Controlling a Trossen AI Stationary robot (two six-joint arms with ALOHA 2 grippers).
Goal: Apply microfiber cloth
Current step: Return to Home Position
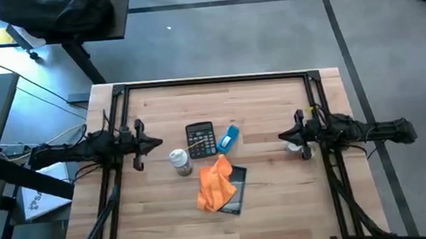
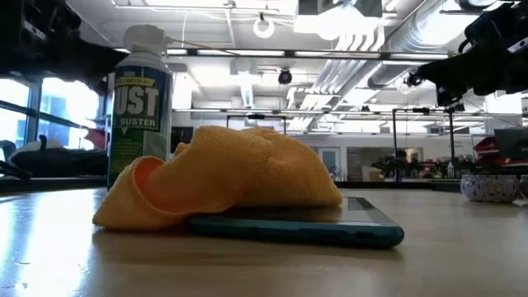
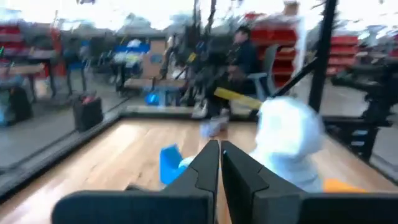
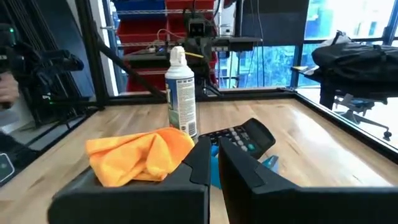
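Tablet (image 1: 239, 184) partly under microfiber cloth (image 1: 213, 185)

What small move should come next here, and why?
Probably only a slight settle into the rest pose: the orange cloth lies draped over the tablet with nothing holding it, and the left gripper and right gripper sit well clear on either side, both shut.

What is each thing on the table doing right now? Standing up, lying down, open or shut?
Cloth: crumpled, lying on the tablet, nothing holding it.
Tablet: flat on the table, partly covered by the cloth.
Can: standing upright.
Calculator: lying flat.
Blue object: lying beside the calculator.
Left gripper: shut, empty, over the table's left side.
Right gripper: shut, empty, over the right side.
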